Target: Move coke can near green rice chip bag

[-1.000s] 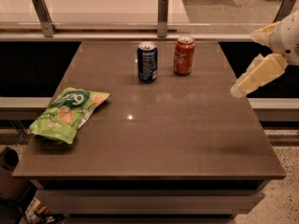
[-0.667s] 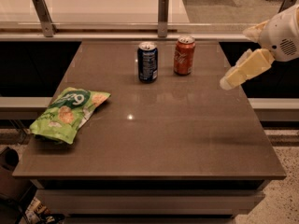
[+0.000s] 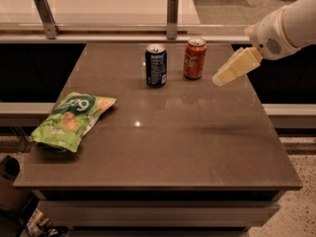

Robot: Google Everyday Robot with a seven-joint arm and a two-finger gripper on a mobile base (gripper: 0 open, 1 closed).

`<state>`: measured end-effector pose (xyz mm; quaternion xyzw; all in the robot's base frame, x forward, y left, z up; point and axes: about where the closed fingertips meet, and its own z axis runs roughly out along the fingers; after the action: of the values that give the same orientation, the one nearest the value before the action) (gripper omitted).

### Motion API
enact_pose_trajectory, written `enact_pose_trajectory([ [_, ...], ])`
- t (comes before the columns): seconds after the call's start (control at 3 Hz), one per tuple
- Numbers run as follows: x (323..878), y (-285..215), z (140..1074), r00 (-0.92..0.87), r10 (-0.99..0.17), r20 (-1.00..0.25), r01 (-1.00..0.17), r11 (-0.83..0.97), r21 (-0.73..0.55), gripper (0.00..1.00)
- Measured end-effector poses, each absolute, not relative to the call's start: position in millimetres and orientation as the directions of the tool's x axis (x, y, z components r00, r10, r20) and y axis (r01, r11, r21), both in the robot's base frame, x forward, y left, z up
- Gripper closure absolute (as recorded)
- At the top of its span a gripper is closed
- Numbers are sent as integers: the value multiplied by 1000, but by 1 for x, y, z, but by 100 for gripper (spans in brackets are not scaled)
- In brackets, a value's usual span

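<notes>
Now hand (image 3: 218, 79) has moved in to coke can (image 3: 194, 58)'s 3 o'clock, grip open, grasp pending; green rice chip bag (image 3: 71, 120) at 8 o'clock.

You can make out white Coca-Cola script on the coke can (image 3: 194, 59) at 1 o'clock. Lettering on the green rice chip bag (image 3: 74, 120), 9 o'clock, is unreadable. The gripper (image 3: 218, 80) hovers at 2 o'clock.

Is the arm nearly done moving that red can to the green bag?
Barely started. Done: nothing; the coke can stands at the back of the table beside the blue can, far from the green rice chip bag. In hand: the gripper hovers right of the can, not touching. Left: grasp, carry, set down.
</notes>
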<state>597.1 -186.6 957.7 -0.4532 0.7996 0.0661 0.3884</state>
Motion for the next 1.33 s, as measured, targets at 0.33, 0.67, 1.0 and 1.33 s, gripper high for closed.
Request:
enact_pose_trajectory([
  [0.33,599,-186,958,-288,-673,-681,-773,583,-250,0],
  [0.67,602,-185,956,-304,-653,-694,-763,602,-233,0],
  [1.0,623,-177,940,-306,-573,-761,-753,635,-175,0],
  [1.33,640,-166,926,-300,-481,-824,-733,669,-123,0],
])
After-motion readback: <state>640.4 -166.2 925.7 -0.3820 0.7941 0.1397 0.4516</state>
